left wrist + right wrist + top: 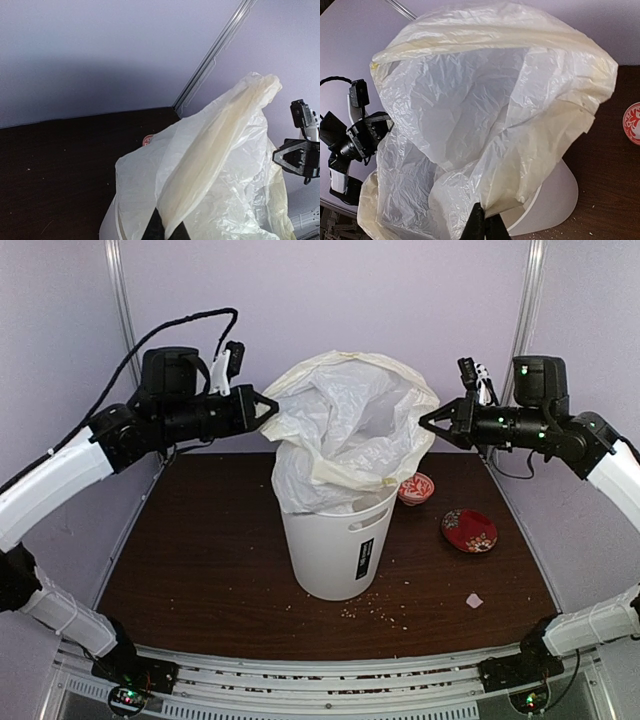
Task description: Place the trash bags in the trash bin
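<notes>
Now left gripper (271, 408), right gripper (423, 423) both pinched tight on trash bags (345, 430) rim, mouth spread over trash bin (330, 550).

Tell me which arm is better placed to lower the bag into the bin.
Probably left. The left end effector pinches the trash bag nearly above the trash bin edge, where plastic drapes; the right end effector holds farther outside.

From high at the near edge, one camera looks down over the whole surface (200, 570). Each wrist camera sits close against the trash bag (350, 430), facing inward; all three views share it.
</notes>
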`<act>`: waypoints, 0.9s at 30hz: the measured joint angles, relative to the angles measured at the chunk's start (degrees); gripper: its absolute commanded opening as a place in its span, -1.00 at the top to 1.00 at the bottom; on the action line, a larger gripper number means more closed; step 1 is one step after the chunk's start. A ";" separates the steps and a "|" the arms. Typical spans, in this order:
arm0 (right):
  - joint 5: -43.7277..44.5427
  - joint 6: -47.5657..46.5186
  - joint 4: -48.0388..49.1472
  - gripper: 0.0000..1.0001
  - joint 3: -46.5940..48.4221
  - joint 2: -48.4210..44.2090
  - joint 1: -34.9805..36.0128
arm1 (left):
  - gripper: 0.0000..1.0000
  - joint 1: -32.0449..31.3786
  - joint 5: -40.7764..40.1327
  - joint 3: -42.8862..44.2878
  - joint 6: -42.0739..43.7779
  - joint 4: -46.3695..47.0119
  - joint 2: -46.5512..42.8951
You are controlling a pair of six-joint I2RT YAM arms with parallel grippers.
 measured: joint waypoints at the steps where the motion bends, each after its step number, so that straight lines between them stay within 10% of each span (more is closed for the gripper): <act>1: -0.48 -0.50 -0.70 1.00 -0.85 -0.79 0.00 | 1.00 0.00 0.87 -0.07 -0.07 -2.10 -1.84; 17: -3.39 -5.92 -6.84 1.00 -11.85 -4.42 1.16 | 1.00 -0.39 11.69 -22.53 -7.10 -18.34 -20.06; 27: 3.43 -8.85 -6.75 1.00 -18.12 -4.61 1.62 | 1.00 -0.42 0.13 -28.46 -6.73 -11.37 -16.04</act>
